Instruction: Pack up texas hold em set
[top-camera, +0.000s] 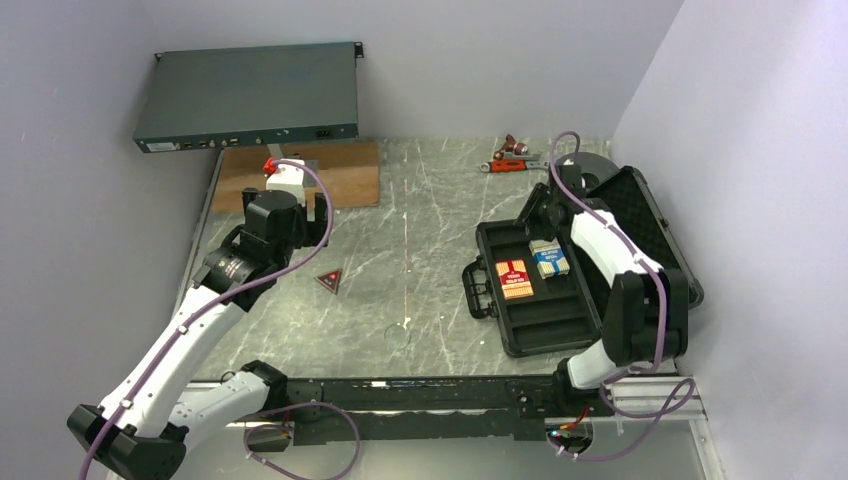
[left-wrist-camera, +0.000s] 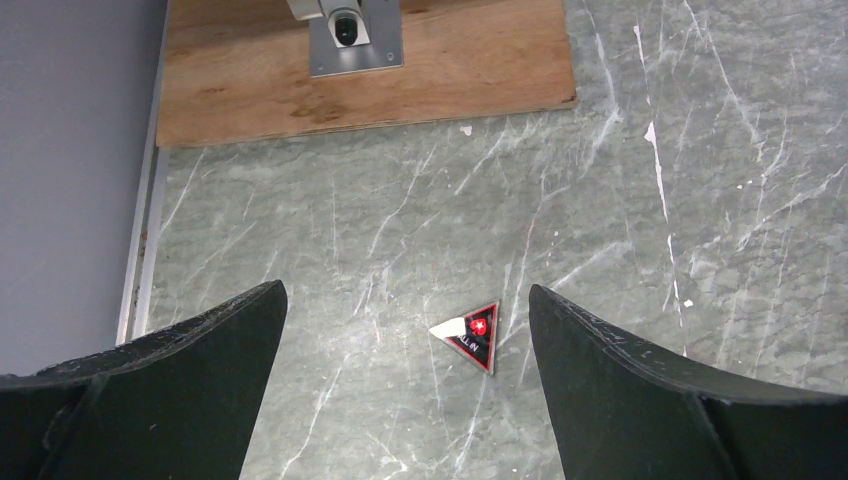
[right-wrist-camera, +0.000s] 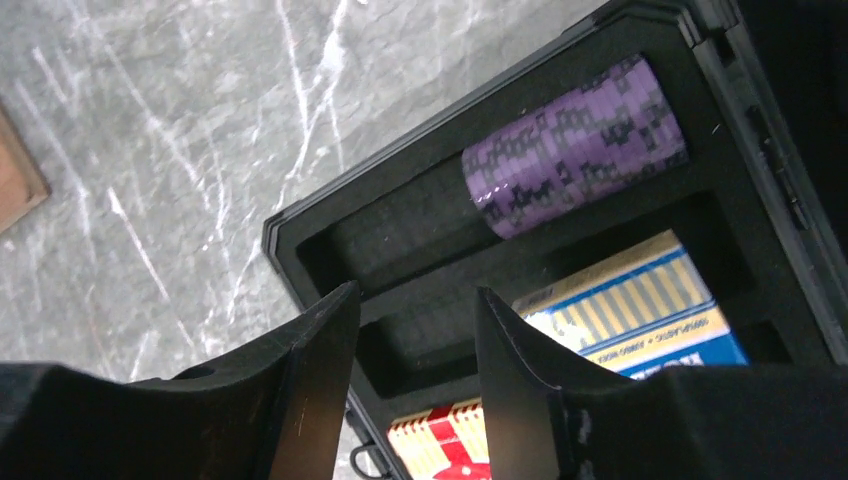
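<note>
R claw (right-wrist-camera: 415, 290): fingers drawn in to a narrow gap, nothing btwn them, gripping nothing; it hangs over the black hard foam-lined case (right-wrist-camera: 400, 225), above the bare stretch of the far groove; whether it touches the foam can't be told. In that same groove 1 purple chip stack (right-wrist-camera: 575, 145) lies on its side at the other end. The next 2 rows hold 2 card boxes, staggered, both flat in their pockets: 1 blue-white card box (right-wrist-camera: 630, 310) and, one row further on, 1 red card box (right-wrist-camera: 450, 440). 1 case in all, lying open on the grey marble table (top-camera: 420, 220), lid thrown back to the right, handle toward table ctr.

R arm: rises from its base at the near edge; elbow folded high by the case's near-right corner; white forearm runs away over the case; wrist tips down at the tray's far end.

L claw (left-wrist-camera: 405, 290): spread wide, holding nothing, hovering above the marble. 1 red-edged triangle marker (left-wrist-camera: 470, 335) lies flat btwn the two fingers in the wrist view, off-ctr, touching neither.

L arm: stretches from its base diagonally to the far left; wrist bends over near 1 brown wooden board (top-camera: 350, 170).

Further out: 1 faint clear disc (top-camera: 397, 335) on the marble, btwn triangle and case, nearer the bases; 1 grey rack unit (top-camera: 250, 95) at the back wall; 1 red-handled tool (top-camera: 515, 155) on the far table.
</note>
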